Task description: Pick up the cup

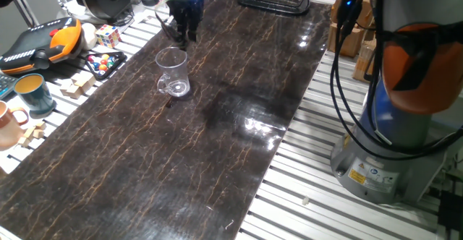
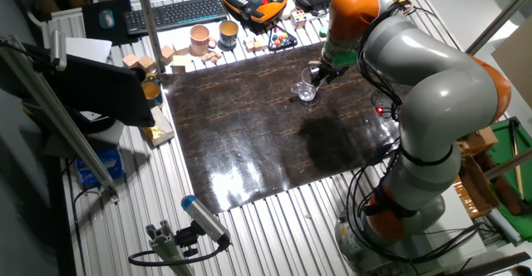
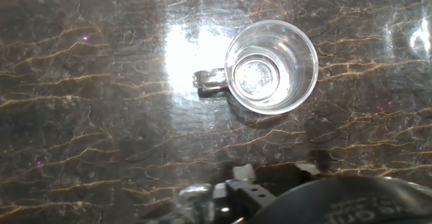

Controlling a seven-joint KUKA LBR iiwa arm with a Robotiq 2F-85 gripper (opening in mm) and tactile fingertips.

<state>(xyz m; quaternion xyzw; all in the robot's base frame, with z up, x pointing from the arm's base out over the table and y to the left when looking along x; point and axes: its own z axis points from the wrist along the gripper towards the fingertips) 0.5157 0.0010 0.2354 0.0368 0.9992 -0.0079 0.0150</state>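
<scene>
**A:** So where's your cup sitting at the moment?

**B:** You've got it upright on the dark marble-look slab, toward the far end in one fixed view, with the looped handle pointing down toward the camera. Nothing is touching it. From the hand view you're looking almost straight down into it: round rim, thick base showing through the glass, handle sticking out to the left.

**A:** And the gripper?

**B:** It hangs just beyond the cup in that fixed view, near it but apart, fingers pointing down at the slab. In the other fixed view your arm curls over from the right and the hand sits right next to the cup. As for the claw, it's about half open, though I honestly can't tell you whether it's moving. It's holding nothing that I can see.

**A:** Anything else nearby you'd mix it up with?

**B:** Not really. The teal mug and the pinkish mug are off the slab on the slatted table to the left, well apart from your cup, next to some wooden blocks, a Rubik's cube and an orange-and-black pendant.
</scene>
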